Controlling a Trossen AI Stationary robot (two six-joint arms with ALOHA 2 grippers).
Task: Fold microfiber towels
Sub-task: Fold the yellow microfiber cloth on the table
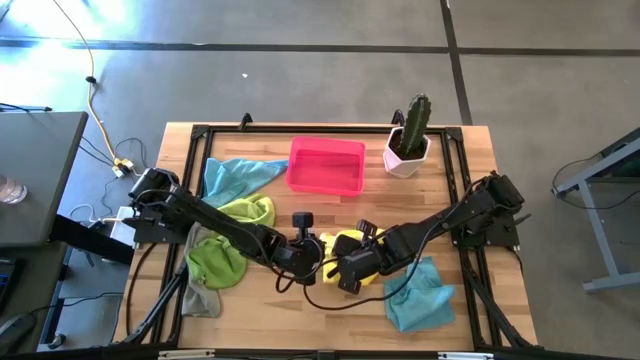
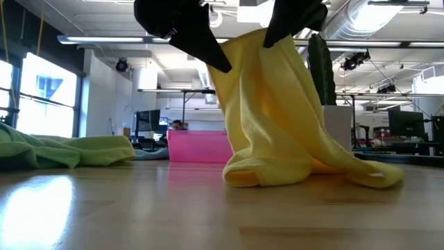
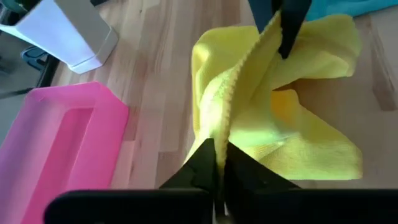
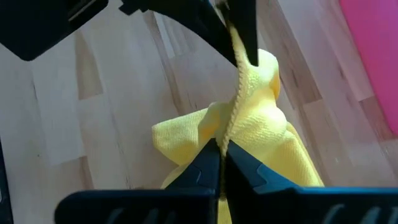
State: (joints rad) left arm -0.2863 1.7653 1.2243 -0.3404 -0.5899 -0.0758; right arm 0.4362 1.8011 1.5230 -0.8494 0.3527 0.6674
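The yellow towel [image 1: 345,245] hangs in the air around the middle of the table, pinched between both grippers. The left gripper [image 3: 219,163] has its jaws closed on one stretch of the towel's stitched hem; the right gripper [image 4: 221,154] has its jaws clamped on the same hem a little way along, so the edge runs taut between the two. In the low view the yellow cloth [image 2: 291,118] drapes down from the two dark grippers, and its lower folds rest bunched on the wood.

The two arms reach in from 9 o'clock and 3 o'clock and meet over the yellow towel, their grippers close together.

At 9 o'clock of the yellow towel lie two green towels: one [image 1: 250,211] crumpled near the left arm's forearm, the other [image 1: 215,262] nearer the 6 o'clock edge. A grey towel [image 1: 200,298] lies touching that second green one, at about 7 o'clock on the table. A blue towel [image 1: 235,175] lies towards 10 o'clock, just beside the pink tray [image 1: 327,166]. Another blue towel [image 1: 420,295] lies crumpled at about 5 o'clock, beside the right arm.

The tray sits at 12 o'clock of the yellow towel, well apart from it. A white pot with a cactus [image 1: 410,140] stands near the tray at about 1 o'clock.
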